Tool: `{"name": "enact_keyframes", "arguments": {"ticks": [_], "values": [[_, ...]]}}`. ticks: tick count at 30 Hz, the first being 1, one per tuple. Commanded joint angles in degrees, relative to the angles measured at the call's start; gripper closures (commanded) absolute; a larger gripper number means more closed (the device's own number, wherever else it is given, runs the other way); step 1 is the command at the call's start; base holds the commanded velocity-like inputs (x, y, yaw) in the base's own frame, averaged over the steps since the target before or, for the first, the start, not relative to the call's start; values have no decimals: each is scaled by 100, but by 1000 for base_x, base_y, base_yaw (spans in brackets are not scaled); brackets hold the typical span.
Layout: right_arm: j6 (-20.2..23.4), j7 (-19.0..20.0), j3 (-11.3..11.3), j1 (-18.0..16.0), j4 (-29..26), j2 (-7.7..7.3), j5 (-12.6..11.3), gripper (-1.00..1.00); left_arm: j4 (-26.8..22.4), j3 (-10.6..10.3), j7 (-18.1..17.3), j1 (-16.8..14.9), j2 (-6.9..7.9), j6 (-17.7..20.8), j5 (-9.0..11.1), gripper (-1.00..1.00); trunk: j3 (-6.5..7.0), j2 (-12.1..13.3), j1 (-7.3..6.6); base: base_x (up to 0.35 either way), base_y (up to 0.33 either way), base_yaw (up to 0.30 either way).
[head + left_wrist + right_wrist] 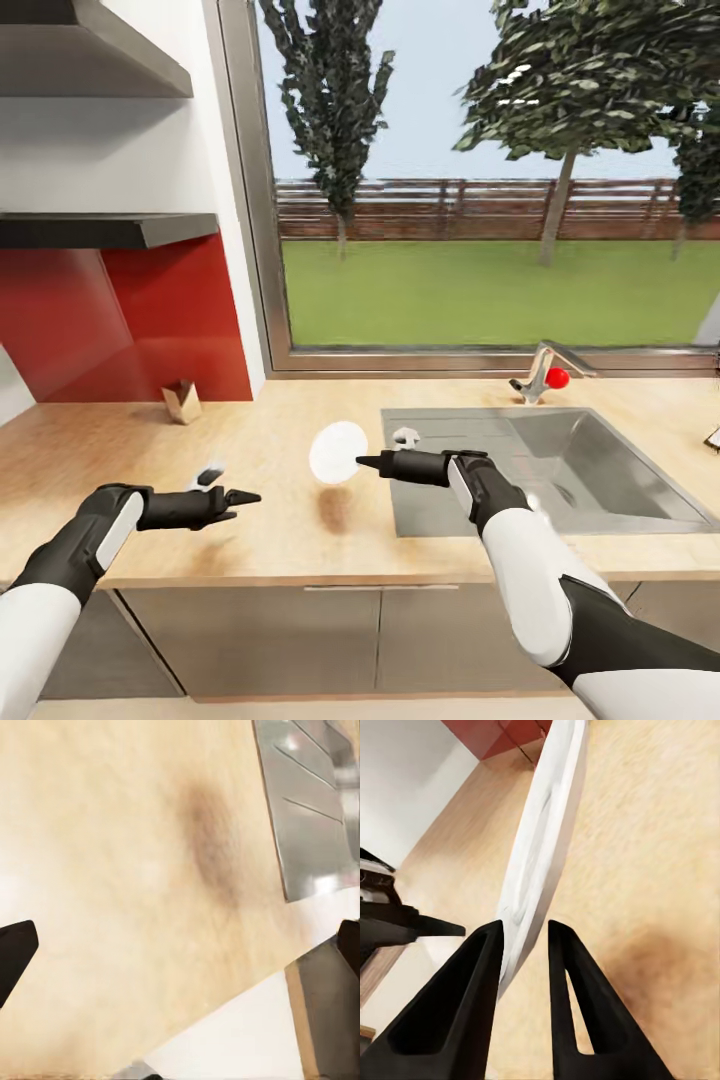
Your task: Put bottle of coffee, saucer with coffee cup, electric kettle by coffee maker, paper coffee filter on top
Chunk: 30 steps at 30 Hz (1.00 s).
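Between the black fingers of the right gripper (362, 462) sits the rim of the saucer (338, 452), a thin white disc held on edge above the countertop (250, 440); in the right wrist view the two tapered fingers (472, 997) pinch its glossy edge (540, 847), and a soft brown shadow lies on the wood beneath. To its left, the left gripper (250, 497) hovers low over the counter with its pointed tips spread apart in the head view; the left wrist view shows only dark corners of its fingers (15, 952) at the frame's edges.

Outward, the counter is pale, finely grained wood with a lighter front edge and grey cabinet fronts (330, 630) below. A rectangular brushed-steel sink (560, 470) is set into it just right of the saucer, with an angular steel tap (548, 365) and a red knob (557, 378) behind. A small bronze folded object (182, 401) stands near the glossy red backsplash (150, 320). Dark shelves (100, 230) hang on the white wall above, and a wide window (480, 180) shows lawn, trees and a wooden fence.
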Motion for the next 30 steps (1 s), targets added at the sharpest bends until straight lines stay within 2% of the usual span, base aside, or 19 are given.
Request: {"name": "enact_keyframes", "arguments": {"ticks": [1, 2, 3, 4, 8, 9, 11, 15, 18, 19, 20, 21, 23, 24, 26, 27, 28, 30], "values": [[54, 39, -51, -7, -11, 8, 36, 100, -46, -8, -140, -5, 11, 20, -7, -100, -13, -12, 0, -312, -74, 0], [54, 39, -51, -7, -12, 8, 37, 100, -72, -7, -271, -6, 18, 25, -7, -100, -13, -12, 0, -312, -51, 0], [54, 34, -51, -7, -14, 8, 41, 100, -104, -6, -705, 4, 31, 29, -8, -100, -13, -12, 0, -286, -17, 0], [54, 33, -51, -7, -14, 8, 42, 100, -107, -8, -816, 8, 33, 27, -11, -100, -13, -12, 0, -273, -13, 0], [54, 30, -55, -7, -15, 8, 47, 100, -112, -35, -1776, 39, 108, -16, -69, -100, -13, -12, 0, -186, -5, 0], [54, 30, -56, -7, -15, 8, 47, 100, -112, -43, -1879, 62, 133, -23, -74, -100, -13, -12, 0, -92, -2, 0], [54, 30, -58, -7, -15, 8, 47, 100, -117, -71, -2297, 370, 245, -58, -93, -100, -13, -12, 0, -36, -1, 0], [54, 30, -59, -7, -19, 8, 47, 100, -119, -78, -2447, 823, 394, -124, -159, -100, -13, -12, 0, -9, 0, 0], [54, 30, -59, -7, -40, 8, 47, 100, -119, -83, -2487, 1280, 516, -407, -215, -100, -13, -12, 0, -2, 0, 0], [54, 30, -59, -7, -48, 8, 47, 100, -116, -88, -2495, 1863, 554, -804, -241, -100, -13, -12, 0, 0, 0, 0], [54, 30, -59, -7, -49, 8, 47, 100, -113, -89, -2489, 2145, 560, -982, -284, -100, -13, -12, 0, 0, 0, 0], [54, 30, -59, -7, -49, 8, 47, 100, -113, -90, -2486, 2235, 562, -1046, -318, -100, -13, -12, 0, 0, 0, 0], [54, 30, -59, -7, -50, 8, 47, 100, -105, -91, -2472, 2576, 560, -1371, -570, -100, -13, -12, 0, 0, 0, 0], [54, 30, -59, -7, -50, 8, 42, 100, -62, -82, -2451, 2837, 548, -1739, -940, -100, -13, -12, 0, 0, 0, 0], [54, 30, -59, -7, -50, 8, 40, 100, 5, -62, -2415, 3038, 527, -2062, -1362, -100, -13, -12, 0, 0, 0, 0], [54, 30, -61, -7, -50, 8, 39, 100, 198, -36, -2287, 3183, 506, -2301, -1687, -100, -13, -12, 0, 0, 0, 0], [54, 30, -64, -7, -50, 8, 39, 100, 358, -25, -2170, 3222, 496, -2411, -1773, -100, -13, -12, 0, 0, 0, 0], [64, 30, -67, -7, -50, 8, 18, 100, 839, -5, -1667, 3268, 447, -2737, -1869, -100, -13, -12, 0, 0, 0, -39]]}}
